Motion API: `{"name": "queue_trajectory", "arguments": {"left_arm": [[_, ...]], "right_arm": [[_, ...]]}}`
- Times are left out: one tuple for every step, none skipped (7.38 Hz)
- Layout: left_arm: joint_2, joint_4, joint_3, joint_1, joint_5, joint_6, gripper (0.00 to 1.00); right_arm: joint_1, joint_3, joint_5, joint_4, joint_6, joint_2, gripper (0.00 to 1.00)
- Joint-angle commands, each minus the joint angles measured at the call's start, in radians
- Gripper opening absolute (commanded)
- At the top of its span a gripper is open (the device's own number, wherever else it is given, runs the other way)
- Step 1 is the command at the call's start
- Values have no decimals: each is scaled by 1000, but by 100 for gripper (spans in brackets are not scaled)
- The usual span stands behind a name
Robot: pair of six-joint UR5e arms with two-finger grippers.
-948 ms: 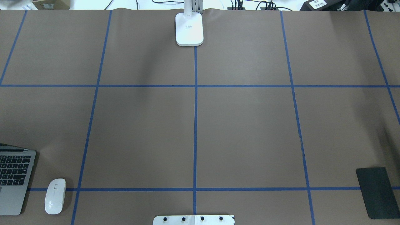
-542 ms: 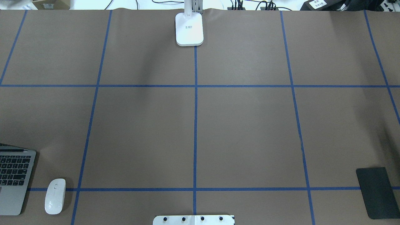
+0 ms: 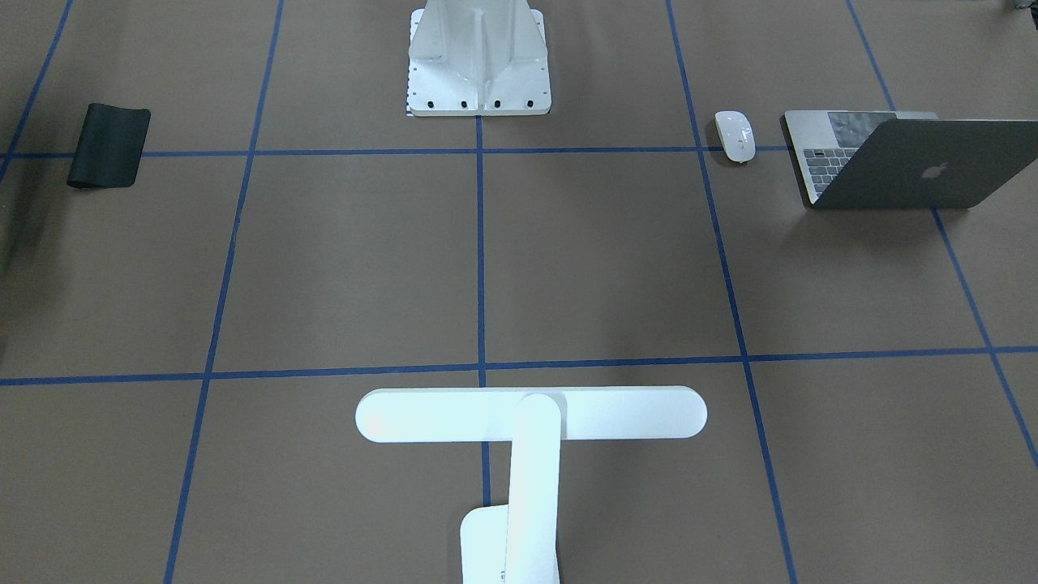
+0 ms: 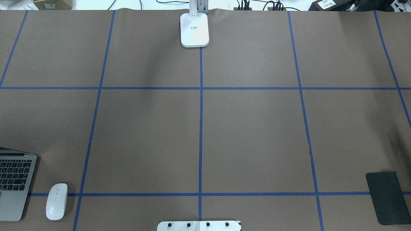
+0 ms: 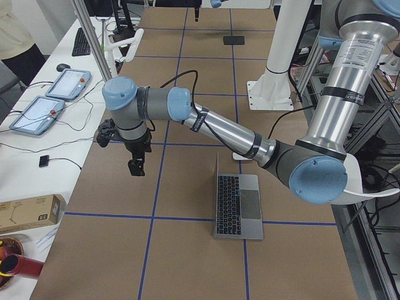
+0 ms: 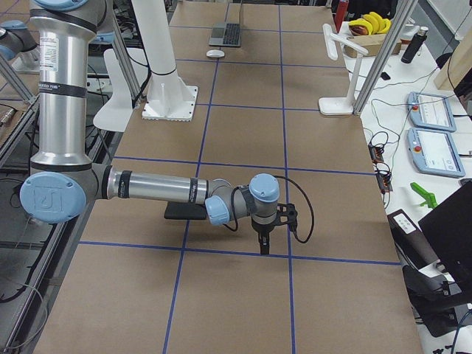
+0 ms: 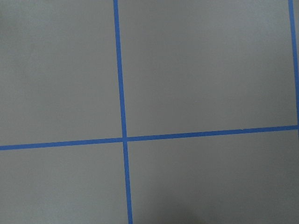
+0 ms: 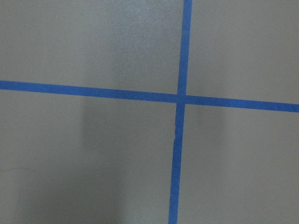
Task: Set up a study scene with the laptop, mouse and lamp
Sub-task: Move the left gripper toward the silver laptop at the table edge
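Observation:
The grey laptop (image 4: pixel 14 186) stands open at the table's near left corner, lid raised (image 3: pixel 908 162). The white mouse (image 4: pixel 57 201) lies just to its right, apart from it (image 3: pixel 735 135). The white T-shaped lamp (image 3: pixel 531 414) stands upright at the middle of the far edge on its flat base (image 4: pixel 194 30). My left gripper (image 5: pixel 136 167) hangs above bare table, out from the laptop (image 5: pixel 237 206). My right gripper (image 6: pixel 263 247) points down over a blue tape line at the other end. Both show only in the side views, so I cannot tell their state. Both wrist views show only tape lines.
A black mat (image 4: pixel 387 197) lies at the near right corner. The white bolted pedestal (image 3: pixel 478 57) stands at the middle of the near edge. Tablets and cables lie on a side bench (image 5: pixel 37 112) beyond the far edge.

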Motion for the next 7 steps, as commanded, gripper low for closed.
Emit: {"name": "queue_trajectory", "arguments": {"left_arm": [[62, -5, -91, -3, 14, -129, 100], [115, -6, -141, -3, 25, -185, 100], [146, -5, -158, -3, 24, -225, 100], [189, -3, -176, -3, 22, -280, 100], [252, -9, -192, -3, 17, -355, 100], [318, -14, -202, -5, 13, -412, 100], [382, -14, -227, -5, 8, -444, 100]], "right_arm": [[1, -1, 1, -4, 6, -26, 100], [1, 1, 3, -5, 12, -34, 100], [1, 1, 39, -7, 45, -36, 100], [1, -2, 92, 1, 87, -36, 100], [-1, 10, 90, 5, 84, -46, 100], [-63, 17, 87, -13, 76, -37, 100], [-77, 34, 67, -15, 78, -36, 100]]}}
